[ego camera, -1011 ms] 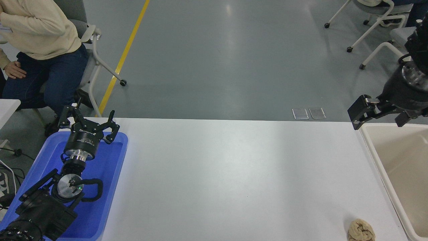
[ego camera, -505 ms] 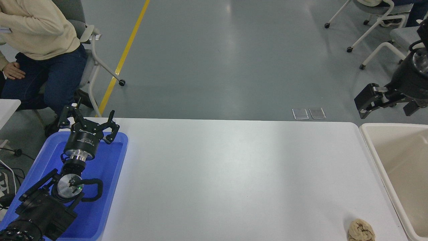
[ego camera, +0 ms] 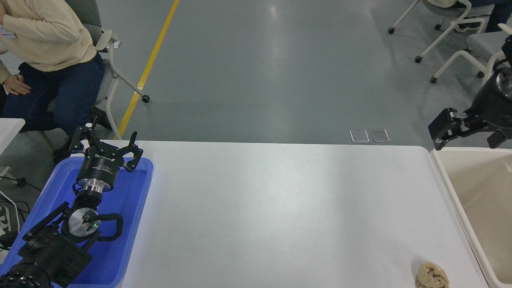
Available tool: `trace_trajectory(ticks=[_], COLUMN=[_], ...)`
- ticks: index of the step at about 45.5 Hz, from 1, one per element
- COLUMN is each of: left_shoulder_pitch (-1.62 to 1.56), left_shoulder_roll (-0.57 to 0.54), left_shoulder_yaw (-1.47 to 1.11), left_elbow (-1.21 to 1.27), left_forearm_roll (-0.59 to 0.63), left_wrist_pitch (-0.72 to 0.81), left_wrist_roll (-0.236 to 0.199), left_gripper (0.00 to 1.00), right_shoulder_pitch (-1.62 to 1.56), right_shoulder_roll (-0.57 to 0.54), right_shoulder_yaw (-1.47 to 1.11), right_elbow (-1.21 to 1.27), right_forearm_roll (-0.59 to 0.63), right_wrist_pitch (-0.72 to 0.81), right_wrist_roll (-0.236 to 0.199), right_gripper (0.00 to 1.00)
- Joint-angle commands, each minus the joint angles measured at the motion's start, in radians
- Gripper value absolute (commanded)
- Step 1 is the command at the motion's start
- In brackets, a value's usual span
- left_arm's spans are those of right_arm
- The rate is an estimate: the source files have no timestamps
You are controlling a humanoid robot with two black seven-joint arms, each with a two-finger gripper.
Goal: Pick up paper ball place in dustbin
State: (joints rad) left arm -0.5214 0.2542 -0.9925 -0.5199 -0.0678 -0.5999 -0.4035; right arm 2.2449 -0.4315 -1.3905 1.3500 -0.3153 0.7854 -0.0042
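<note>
Since the earlier frames we see the right end effector [ego camera: 466, 132] has risen and drawn toward the right edge, off the counter's [ego camera: 280, 208] far right corner; nothing else has shifted. It hangs above the far rim of the dustbin [ego camera: 448, 188], its two black fingers spread wide and holding nothing. We find the paper ball [ego camera: 432, 275] well nearer the camera than this end effector, resting on the counter at the near right, just beside the dustbin's left wall but apart from it. Far to the left of the right end effector, the left end effector [ego camera: 105, 147] sits parked over a blue tray [ego camera: 136, 224], fingers splayed wide and empty. Beyond it, at the upper left, we note a seated person [ego camera: 48, 44] on a chair [ego camera: 108, 60]
</note>
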Motion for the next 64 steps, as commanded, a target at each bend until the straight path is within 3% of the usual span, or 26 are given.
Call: trace_trajectory(ticks=[1,14,38,41,49,64], left_shoulder_pitch=[0.000,0.000,0.000,0.000,0.000,0.000], left_shoulder_roll=[0.000,0.000,0.000,0.000,0.000,0.000], left_shoulder_yaw=[0.000,0.000,0.000,0.000,0.000,-0.002], left_elbow=[0.000,0.000,0.000,0.000,0.000,0.000], left_forearm_roll=[0.000,0.000,0.000,0.000,0.000,0.000], left_wrist_pitch=[0.000,0.000,0.000,0.000,0.000,-0.001], left_wrist_roll=[0.000,0.000,0.000,0.000,0.000,0.000], left_gripper=[1.00,1.00,1.00,1.00,1.00,1.00], right_shoulder_pitch=[-0.105,-0.314,-0.608,-0.639,-0.692,-0.768], right_shoulder_roll=[-0.027,-0.047,-0.151,-0.168,-0.190,-0.199], right_shoulder_yaw=[0.018,0.074,0.166,0.191,0.209,0.231], right_elbow=[-0.003,-0.003,-0.028,-0.028,-0.026,-0.014], right_forearm_roll=[0.007,-0.040,-0.091,-0.108,-0.113,-0.142], right_wrist_pitch=[0.000,0.000,-0.262,-0.313,-0.433,-0.433], right_wrist_roll=[0.000,-0.007,-0.008,-0.008,-0.008,-0.007], right_gripper=[1.00,1.00,1.00,0.94,0.94,1.00])
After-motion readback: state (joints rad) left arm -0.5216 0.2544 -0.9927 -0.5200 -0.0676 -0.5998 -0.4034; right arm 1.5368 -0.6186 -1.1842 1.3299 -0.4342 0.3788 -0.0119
